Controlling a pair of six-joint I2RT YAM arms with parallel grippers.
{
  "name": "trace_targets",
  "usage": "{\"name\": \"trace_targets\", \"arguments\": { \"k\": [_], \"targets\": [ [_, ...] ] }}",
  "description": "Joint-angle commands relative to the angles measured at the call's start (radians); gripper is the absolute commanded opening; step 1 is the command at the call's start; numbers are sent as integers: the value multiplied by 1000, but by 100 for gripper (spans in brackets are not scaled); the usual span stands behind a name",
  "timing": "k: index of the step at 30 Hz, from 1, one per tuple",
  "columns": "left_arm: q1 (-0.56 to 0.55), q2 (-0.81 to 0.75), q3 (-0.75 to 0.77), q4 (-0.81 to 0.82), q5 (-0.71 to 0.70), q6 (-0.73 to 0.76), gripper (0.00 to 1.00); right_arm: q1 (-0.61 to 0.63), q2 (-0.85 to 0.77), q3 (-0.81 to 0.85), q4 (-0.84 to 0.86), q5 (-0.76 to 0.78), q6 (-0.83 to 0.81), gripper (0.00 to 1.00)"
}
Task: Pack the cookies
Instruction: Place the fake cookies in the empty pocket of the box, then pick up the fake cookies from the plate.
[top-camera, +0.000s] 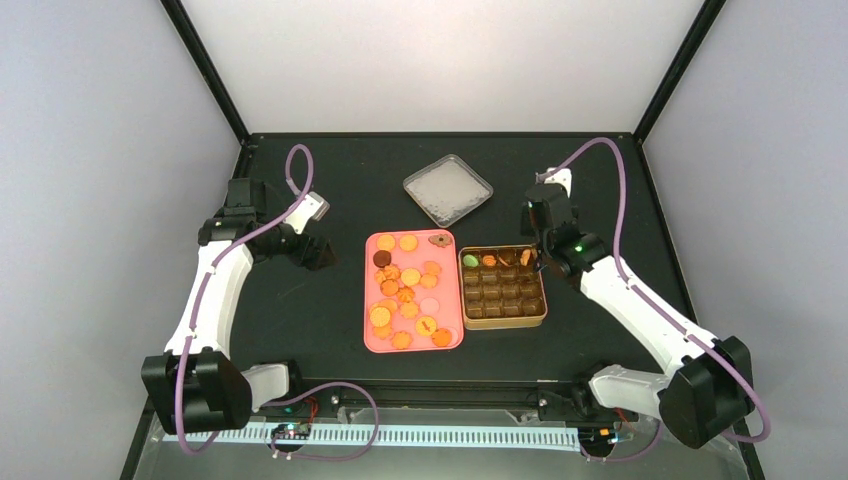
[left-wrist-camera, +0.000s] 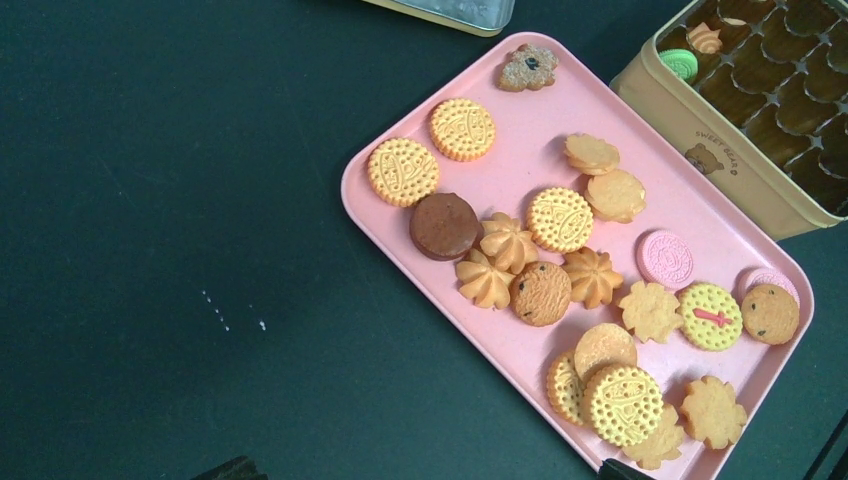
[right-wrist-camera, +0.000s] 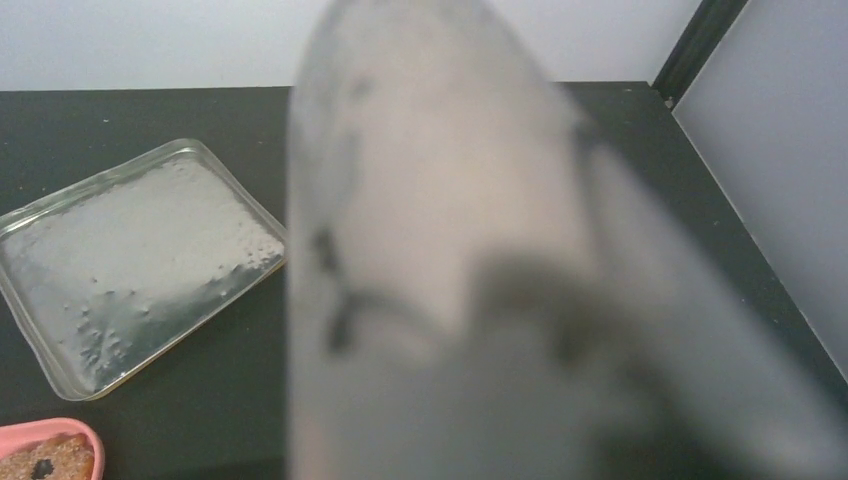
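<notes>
Cookies (top-camera: 410, 277) mostly on tray (top-camera: 450, 295), few in tin (top-camera: 504, 322). Left gripper (top-camera: 316, 255) nearer, cookies lie to its right; right gripper (top-camera: 543, 262) at tin's corner. I can't tell either's opening.

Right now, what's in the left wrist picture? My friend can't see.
A pink tray of small cookies, mostly golden, sits on a dark table. Beside it, upper right, a tan compartment tin holds a green cookie.
</notes>
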Motion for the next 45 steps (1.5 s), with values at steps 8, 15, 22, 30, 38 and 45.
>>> {"name": "trace_targets", "arguments": {
  "k": [8, 15, 22, 30, 38, 45],
  "targets": [
    [7, -19, 22, -6, -7, 3, 89, 2, -16, 37, -1, -22, 35, 23],
    [7, -15, 41, -17, -11, 4, 89, 2, 23, 31, 26, -53, 58, 24],
    [8, -9, 44, -17, -12, 3, 89, 1, 62, -34, 40, -8, 78, 19],
    [8, -1, 47, -14, -4, -4, 89, 9, -22, 14, 29, -71, 49, 20],
    [8, -2, 46, -14, -9, -10, 89, 152, -97, 105, 13, -114, 32, 24],
    [10, -6, 46, -25, -30, -19, 91, 496, 2, 124, 115, -103, 36, 25]
  ]
}}
